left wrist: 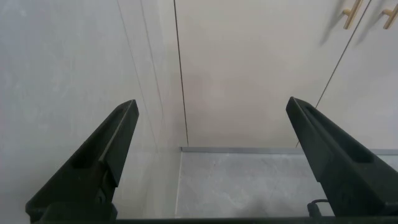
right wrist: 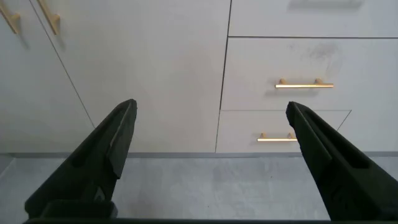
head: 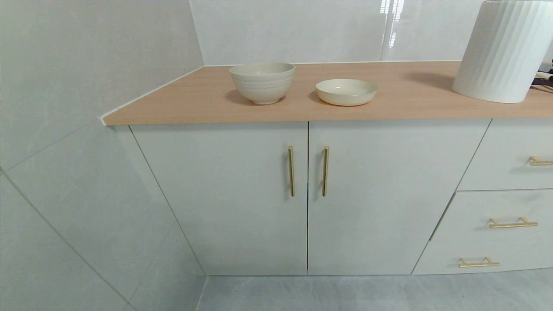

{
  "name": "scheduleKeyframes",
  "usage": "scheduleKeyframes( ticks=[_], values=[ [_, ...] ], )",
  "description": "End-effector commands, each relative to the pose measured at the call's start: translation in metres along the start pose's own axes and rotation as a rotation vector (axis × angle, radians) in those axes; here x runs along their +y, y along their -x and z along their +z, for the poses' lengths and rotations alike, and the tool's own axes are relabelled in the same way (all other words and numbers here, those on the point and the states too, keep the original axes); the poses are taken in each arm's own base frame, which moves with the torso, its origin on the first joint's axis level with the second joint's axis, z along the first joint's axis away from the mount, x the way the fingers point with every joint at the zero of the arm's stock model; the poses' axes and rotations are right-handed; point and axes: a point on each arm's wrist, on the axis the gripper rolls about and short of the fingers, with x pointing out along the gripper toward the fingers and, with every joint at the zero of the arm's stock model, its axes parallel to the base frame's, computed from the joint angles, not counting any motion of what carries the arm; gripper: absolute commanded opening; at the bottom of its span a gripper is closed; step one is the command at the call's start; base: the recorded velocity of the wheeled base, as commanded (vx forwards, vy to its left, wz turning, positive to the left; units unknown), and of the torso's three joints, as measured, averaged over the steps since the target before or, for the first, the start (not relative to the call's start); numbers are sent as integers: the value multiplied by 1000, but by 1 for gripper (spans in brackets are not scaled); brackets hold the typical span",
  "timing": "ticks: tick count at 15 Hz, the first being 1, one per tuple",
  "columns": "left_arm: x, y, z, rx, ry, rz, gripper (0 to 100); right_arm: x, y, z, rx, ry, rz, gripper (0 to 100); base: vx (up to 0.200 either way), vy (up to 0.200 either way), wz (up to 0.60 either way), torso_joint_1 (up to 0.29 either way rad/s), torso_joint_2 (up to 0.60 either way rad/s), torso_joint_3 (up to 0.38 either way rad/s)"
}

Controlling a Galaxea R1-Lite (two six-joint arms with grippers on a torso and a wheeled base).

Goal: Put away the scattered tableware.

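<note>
Where the bowl (head: 262, 82) stands, a dish (head: 346, 91) sits near.

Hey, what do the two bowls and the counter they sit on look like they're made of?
Deep ribbed bowl: matte, likely ceramic or plastic. Shallow bowl: glossy cream sheen, probably glazed ceramic. Countertop: wood-look laminate, judging by its even grain.

1. No text, label, brand, number or sign can be read anywhere in your three views.
</note>
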Motion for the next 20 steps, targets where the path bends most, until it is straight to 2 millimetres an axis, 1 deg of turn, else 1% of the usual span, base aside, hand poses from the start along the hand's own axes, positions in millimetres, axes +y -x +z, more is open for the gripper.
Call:
scheduleKeyframes(
  ticks=[1, 2, 3, 4, 5, 6, 7, 8, 9, 10, 11, 12, 13, 14, 15, 16, 17, 18, 19, 20],
  values=[
    [0, 0, 0, 2, 0, 0, 100, 0, 0, 1, -5, 0, 1, 100, 0, 0, 0, 0, 0, 0],
    [0, 0, 0, 2, 0, 0, 100, 0, 2, 9, -33, -5, 20, 100, 0, 0, 0, 0, 0, 0],
    [0, 0, 0, 2, 0, 0, 100, 0, 14, 67, -154, -86, 176, 100, 0, 0, 0, 0, 0, 0],
    [0, 0, 0, 2, 0, 0, 100, 1, 11, 95, -135, -131, 279, 100, 0, 0, 0, 0, 0, 0],
    [0, 0, 0, 2, 0, 0, 100, 3, -1, 108, -81, -124, 349, 100, 0, 0, 0, 0, 0, 0],
    [0, 0, 0, 2, 0, 0, 100, 6, -23, 117, 25, -115, 447, 100, 0, 0, 0, 0, 0, 0],
    [0, 0, 0, 2, 0, 0, 100, 10, -47, 117, 147, -133, 557, 100, 0, 0, 0, 0, 0, 0],
    [0, 0, 0, 2, 0, 0, 100, 15, -66, 115, 251, -160, 672, 100, 0, 0, 0, 0, 0, 0],
    [0, 0, 0, 2, 0, 0, 100, 20, -87, 118, 322, -181, 762, 100, 0, 0, 0, 0, 0, 0],
    [0, 0, 0, 2, 0, 0, 100, 24, -101, 121, 357, -186, 807, 100, 0, 0, 0, 0, 0, 0],
    [0, 0, 0, 0, 0, 0, 100, 37, -123, 124, 402, -179, 884, 100, 0, 0, 0, 0, 0, 0],
    [0, 0, 0, 2, 0, 0, 100, 49, -139, 124, 426, -165, 921, 100, 0, 0, 0, 0, 0, 0],
    [0, 0, 0, 2, 0, 0, 100, 75, -175, 122, 438, -133, 931, 100, 0, 0, 0, 0, 0, 0],
    [0, 0, 0, 2, 0, 0, 100, 93, -199, 123, 412, -115, 905, 100, 0, 0, 0, 0, 0, 0],
    [0, 0, 0, 2, 0, 0, 100, 110, -224, 120, 394, -112, 847, 100, 0, 0, 0, 0, 0, 0],
    [0, 0, 0, 2, 0, 0, 100, 130, -241, 113, 373, -116, 837, 100, 0, 0, 0, 0, 0, 0],
    [0, 0, 0, 2, 0, 0, 100, 143, -252, 103, 356, -135, 849, 100, 0, 0, 0, 0, 0, 0],
    [0, 0, 0, 2, 0, 0, 100, 149, -261, 96, 343, -145, 848, 100, 0, 0, 0, 0, 0, 0],
    [0, 0, 0, 2, 0, 0, 100, 158, -275, 93, 328, -148, 849, 100, 0, 0, 0, 0, 0, 0],
    [0, 0, 0, 2, 0, 0, 100, 165, -286, 93, 318, -149, 844, 100, 0, 0, 0, 0, 0, 0]
  ],
)
